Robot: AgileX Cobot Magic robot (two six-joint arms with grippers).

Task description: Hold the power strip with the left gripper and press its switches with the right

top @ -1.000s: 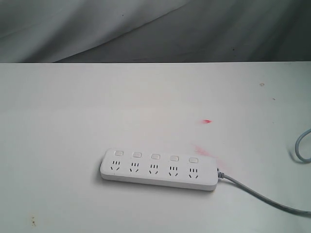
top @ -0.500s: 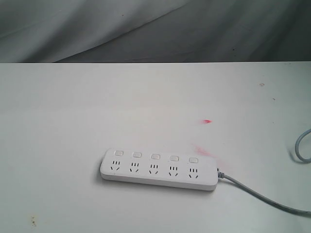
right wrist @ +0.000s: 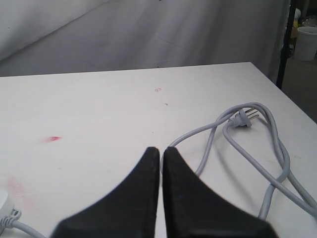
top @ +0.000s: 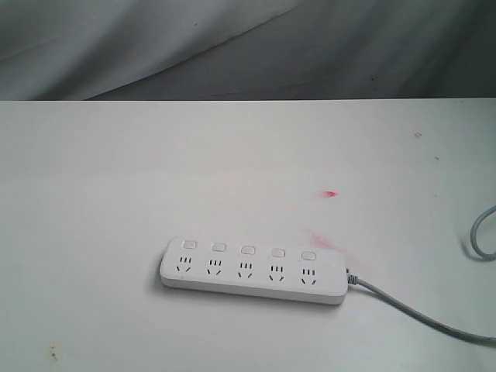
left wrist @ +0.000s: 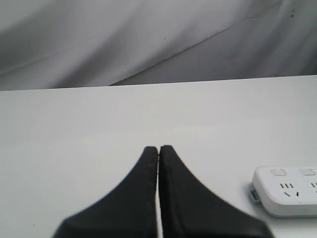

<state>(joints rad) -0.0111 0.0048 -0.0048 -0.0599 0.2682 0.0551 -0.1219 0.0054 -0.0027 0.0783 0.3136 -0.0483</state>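
Observation:
The white power strip (top: 253,270) lies flat on the white table, its five switches (top: 247,249) in a row along its far side above the sockets. Its grey-white cable (top: 418,316) runs off to the right. Neither arm shows in the exterior view. In the left wrist view my left gripper (left wrist: 158,148) is shut and holds nothing, with one end of the power strip (left wrist: 287,190) off to the side and well apart from it. In the right wrist view my right gripper (right wrist: 161,149) is shut and holds nothing above the table, near the coiled cable (right wrist: 257,148).
The table (top: 116,194) carries a small red mark (top: 331,194) and a faint pink smear (top: 325,240) behind the strip. The cable's plug (right wrist: 243,119) lies in the coil near the table's right edge. Grey cloth (top: 232,46) hangs behind the table.

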